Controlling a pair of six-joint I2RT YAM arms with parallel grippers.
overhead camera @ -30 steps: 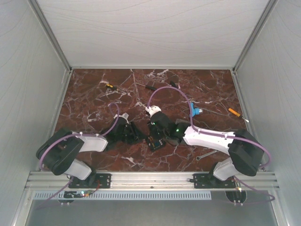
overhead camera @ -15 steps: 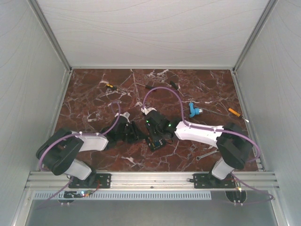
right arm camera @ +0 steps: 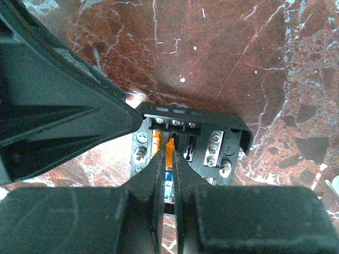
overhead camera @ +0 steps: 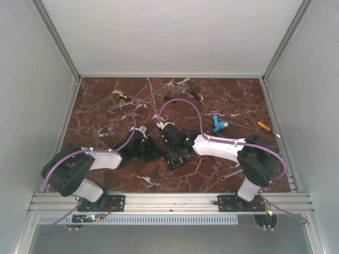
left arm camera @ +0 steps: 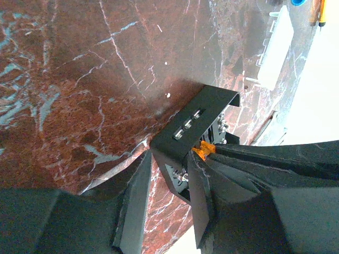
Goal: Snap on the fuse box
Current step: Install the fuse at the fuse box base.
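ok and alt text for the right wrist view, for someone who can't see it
The right gripper, jaws almost shut, has its tips at an orange fuse inside the black fuse box. Silver screws show in the box, with the red marble table behind it.

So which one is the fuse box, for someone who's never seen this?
On the red marble table, look near the front centre, where the left gripper and right gripper meet. The fuse box is the small black box between them, the only thing with orange fuses and silver screws inside.
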